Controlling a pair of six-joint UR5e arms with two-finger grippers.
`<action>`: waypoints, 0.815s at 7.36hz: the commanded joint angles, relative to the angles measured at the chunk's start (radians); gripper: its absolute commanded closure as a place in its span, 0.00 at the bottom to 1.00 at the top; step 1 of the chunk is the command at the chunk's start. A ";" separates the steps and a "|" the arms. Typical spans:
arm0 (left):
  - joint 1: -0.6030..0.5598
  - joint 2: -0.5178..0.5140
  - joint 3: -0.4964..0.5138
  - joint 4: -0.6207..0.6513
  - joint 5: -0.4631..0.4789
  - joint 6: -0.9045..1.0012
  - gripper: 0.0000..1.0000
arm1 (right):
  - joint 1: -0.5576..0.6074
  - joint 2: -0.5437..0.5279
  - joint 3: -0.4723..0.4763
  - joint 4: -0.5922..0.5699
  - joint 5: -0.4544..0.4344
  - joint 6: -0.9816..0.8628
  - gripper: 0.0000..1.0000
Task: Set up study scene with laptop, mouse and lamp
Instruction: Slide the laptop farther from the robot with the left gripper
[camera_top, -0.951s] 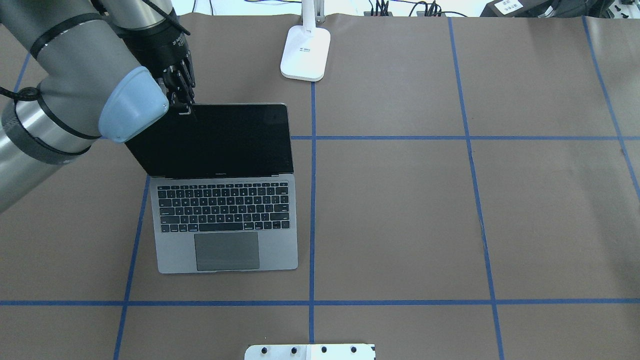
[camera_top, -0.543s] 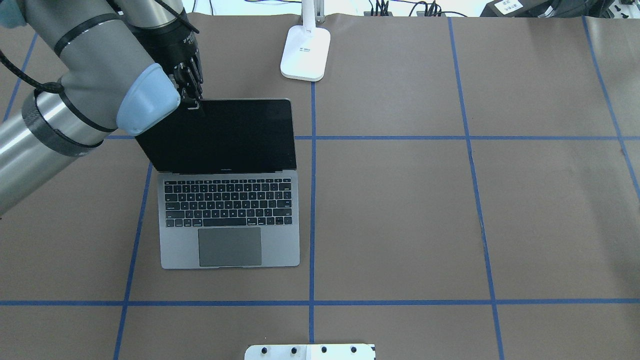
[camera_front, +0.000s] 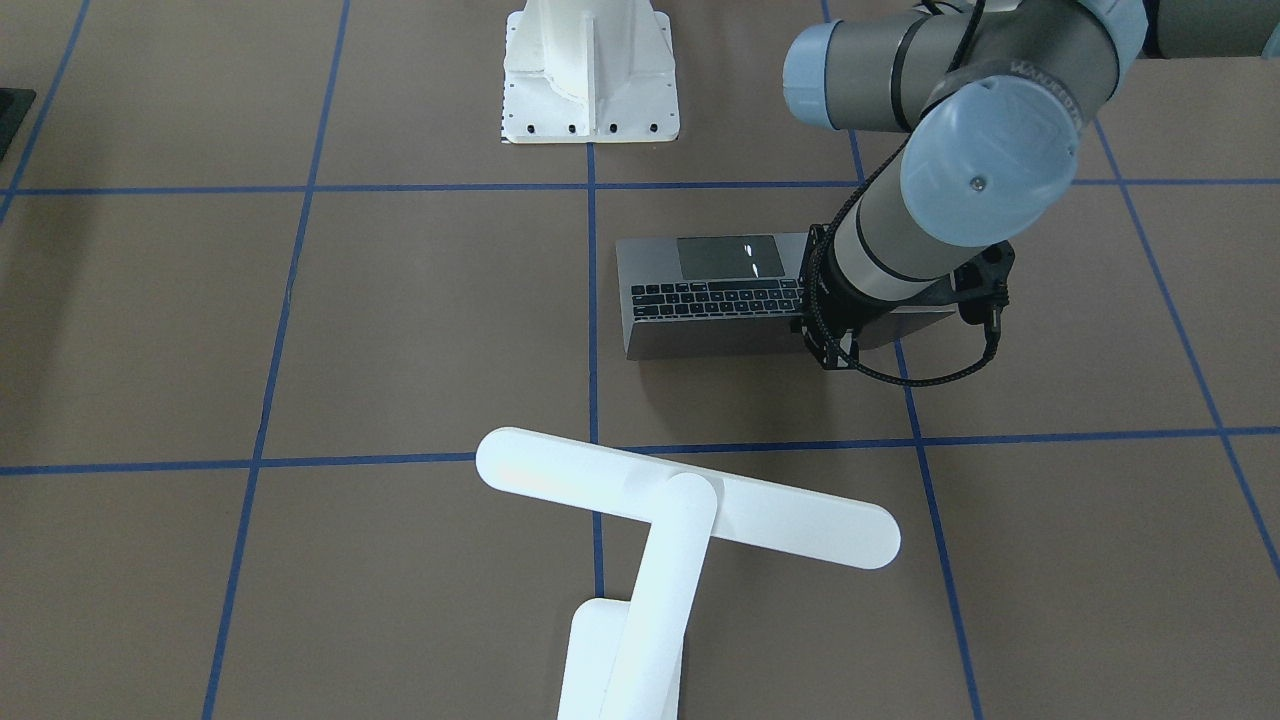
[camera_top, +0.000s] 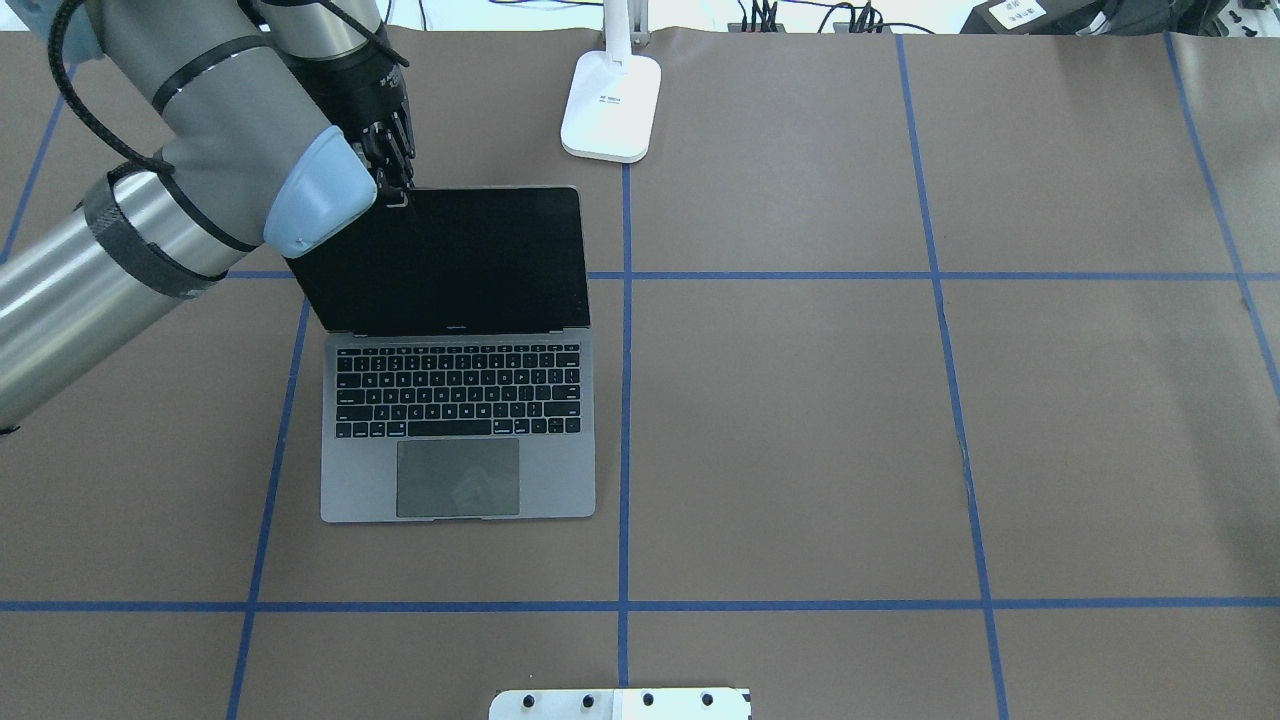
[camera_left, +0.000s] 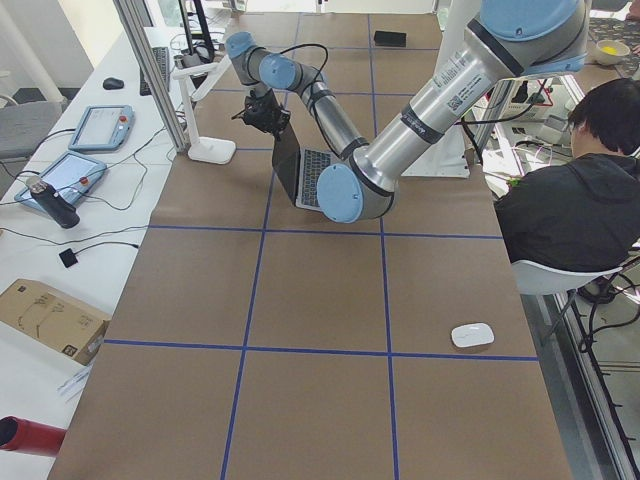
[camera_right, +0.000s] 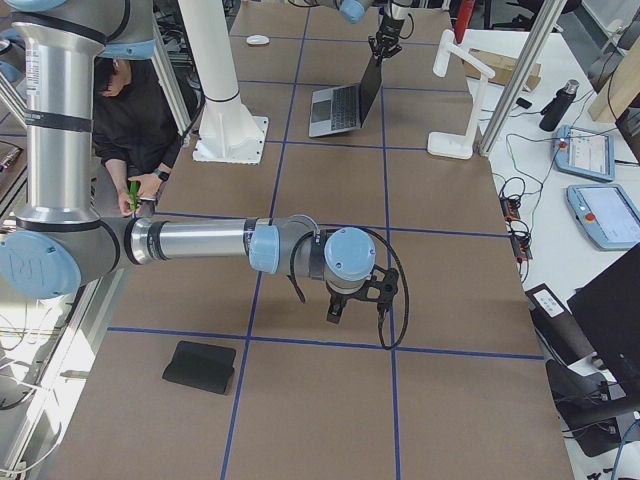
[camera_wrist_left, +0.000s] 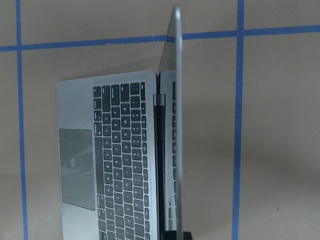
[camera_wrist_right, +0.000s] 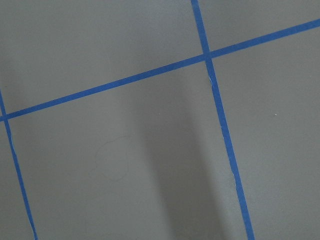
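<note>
The left tool (camera_top: 398, 194) pinches the top lid corner of the slim dark-grey metal laptop (camera_top: 458, 430), which stands open on the brown surface (camera_top: 800, 400) near the white T-shaped desk lamp (camera_top: 611, 105). The right tool (camera_right: 334, 308) hangs open and empty over the table. Risk: an off-centre corner load may twist the lid, drag the base, or cause slippage.

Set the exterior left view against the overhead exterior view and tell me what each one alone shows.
Only exterior left: the mouse near the table's edge, and a seated person. Only overhead: the trackpad of the laptop, unobstructed. Both: the open laptop, the lamp, and the left end effector clamped on the lid's corner.
</note>
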 joint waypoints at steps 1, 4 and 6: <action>-0.003 -0.011 0.053 -0.060 0.006 -0.001 1.00 | 0.000 0.002 -0.003 0.000 0.000 0.000 0.00; -0.008 -0.025 0.116 -0.119 0.007 0.001 1.00 | 0.000 0.002 -0.005 0.000 -0.001 0.000 0.00; -0.014 -0.026 0.141 -0.174 0.018 -0.007 1.00 | 0.000 0.002 -0.006 0.000 -0.001 0.000 0.00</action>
